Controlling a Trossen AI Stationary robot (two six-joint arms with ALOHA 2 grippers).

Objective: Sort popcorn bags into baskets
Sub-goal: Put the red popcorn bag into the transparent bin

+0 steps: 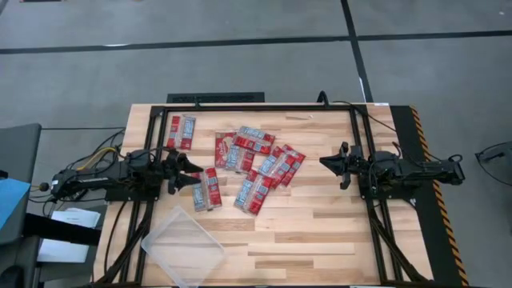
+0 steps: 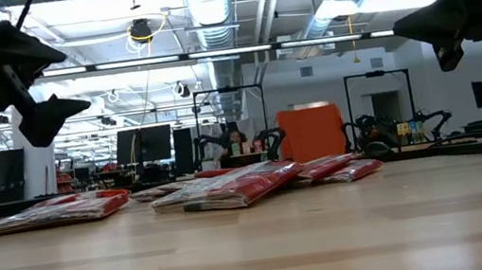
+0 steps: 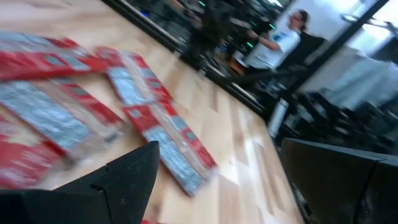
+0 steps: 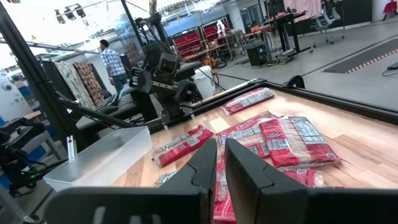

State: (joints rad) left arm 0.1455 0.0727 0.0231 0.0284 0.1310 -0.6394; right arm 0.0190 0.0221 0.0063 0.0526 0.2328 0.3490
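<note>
The left pincer [image 1: 190, 174], spread wide and empty, hovers at centre-left by two bags [image 1: 207, 190]. It should come down flat over one thin, glossy bag only. The clear tray [image 1: 183, 246] lies lower left. The right pincer [image 1: 330, 162], nearly pressed together, waits at right.

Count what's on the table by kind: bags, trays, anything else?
popcorn bags: about 8 (red with silver panels; the middle pile overlaps, so the count is approximate)
clear tray: 1, no bags in it
Total: about 9
</note>
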